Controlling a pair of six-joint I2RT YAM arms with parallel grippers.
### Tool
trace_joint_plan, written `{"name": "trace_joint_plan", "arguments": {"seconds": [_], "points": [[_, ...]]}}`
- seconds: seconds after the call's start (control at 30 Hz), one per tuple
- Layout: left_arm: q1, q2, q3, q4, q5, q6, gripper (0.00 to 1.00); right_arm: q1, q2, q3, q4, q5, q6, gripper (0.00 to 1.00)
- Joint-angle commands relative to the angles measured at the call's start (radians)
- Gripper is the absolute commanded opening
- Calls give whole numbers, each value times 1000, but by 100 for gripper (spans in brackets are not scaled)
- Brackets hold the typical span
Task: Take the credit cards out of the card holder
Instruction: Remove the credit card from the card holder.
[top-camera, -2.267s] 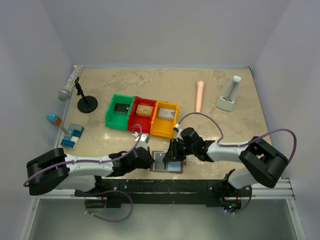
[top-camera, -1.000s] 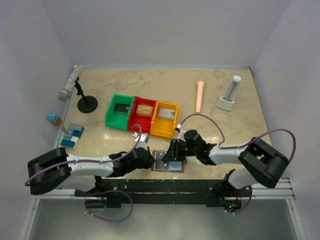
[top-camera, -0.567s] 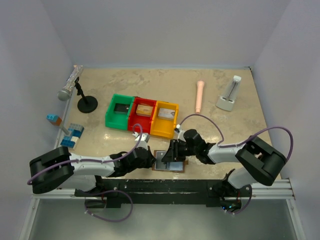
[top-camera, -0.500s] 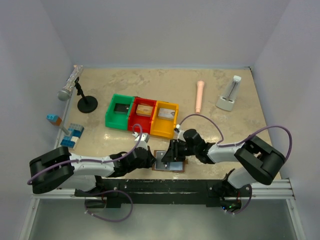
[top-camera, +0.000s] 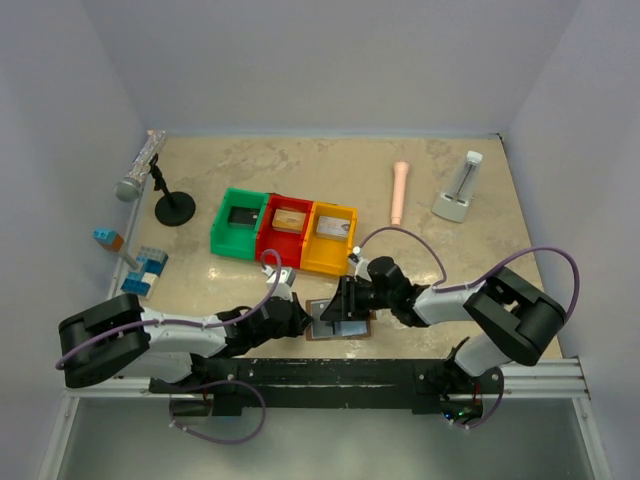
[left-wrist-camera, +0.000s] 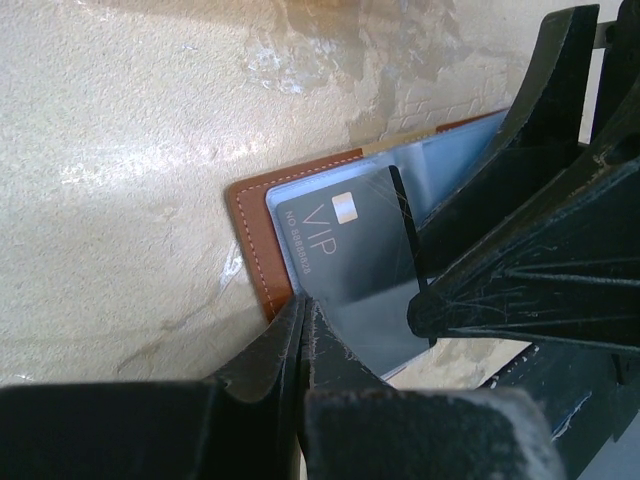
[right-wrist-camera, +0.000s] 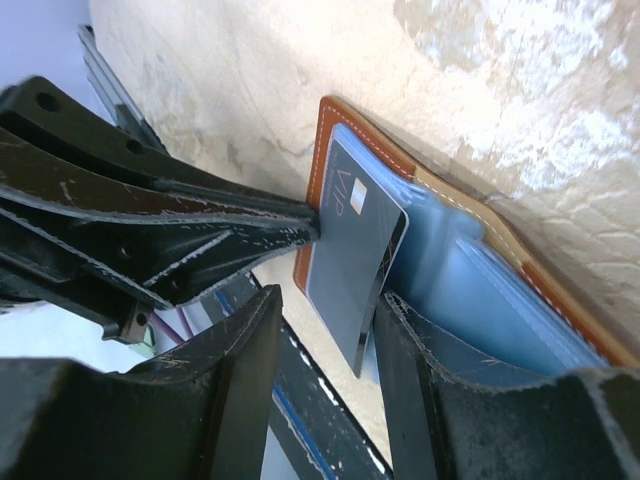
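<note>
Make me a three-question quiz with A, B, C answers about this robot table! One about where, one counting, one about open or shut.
1. Where is the card holder? A in the red bin; B on the table at its near edge; C by the microphone.
2. How many coloured bins are there? A two; B five; C three.
3. The left gripper is: A shut; B wide open; C holding a block.
Answers: B, it lies there, opened; C, green, red, yellow; A, its fingers touch.

Beige marbled surface (top-camera: 300, 170) carries: card holder (left-wrist-camera: 250, 240), bins (top-camera: 285, 235), microphone stand (top-camera: 175, 208), blocks (top-camera: 145, 270) — pink cylinder (top-camera: 400, 190).
</note>
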Motion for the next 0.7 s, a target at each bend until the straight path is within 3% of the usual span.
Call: {"name": "trace_joint_plan", "arguments": {"seconds": [0.0, 0.47, 0.67], "points": [[-7, 48, -43, 12, 90, -30, 0, 16, -10, -5, 204, -22, 35, 45], [-7, 60, -54, 33, 86, -44, 0, 2, 37, -10, 299, -93, 76, 43], [-7, 45, -71, 33, 72, -58, 0, -3, -16, 21, 137, -102, 23, 43]]}}
